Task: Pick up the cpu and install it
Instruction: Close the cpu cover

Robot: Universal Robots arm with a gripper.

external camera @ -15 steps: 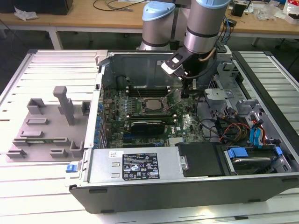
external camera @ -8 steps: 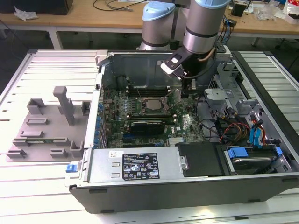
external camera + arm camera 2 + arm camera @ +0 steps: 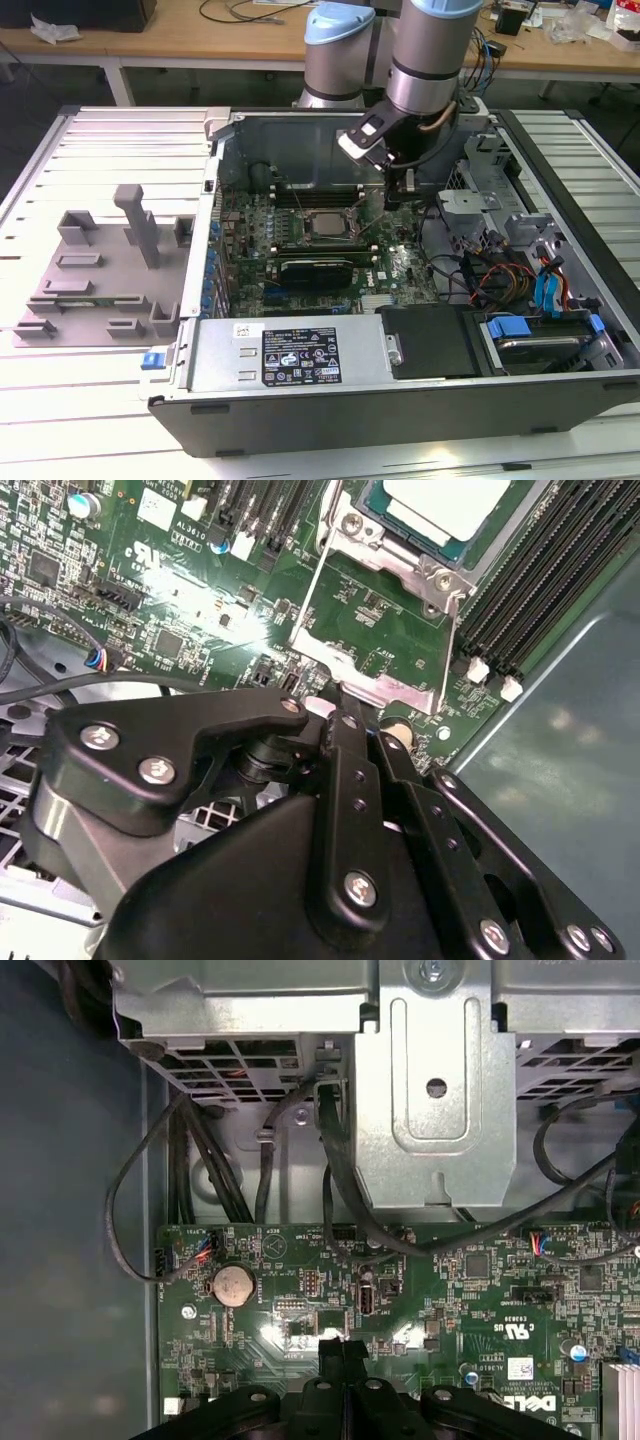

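While hovering near the cpu (image 3: 328, 224), seated flat in its socket (image 3: 395, 560), holds pincer (image 3: 340, 1348) seemingly closed, empty. Looks light, stiff, slick-topped, fragile; best gripped by opposite thin edges.

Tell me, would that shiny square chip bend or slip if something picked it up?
The cpu probably stays stiff: its top is a flat metal plate. That smooth shiny top may be slippery. It looks thin, so likely light, and being flat it should not roll.

The cpu (image 3: 327, 224) lies on the motherboard (image 3: 398, 266) inside the computer case (image 3: 400, 412).
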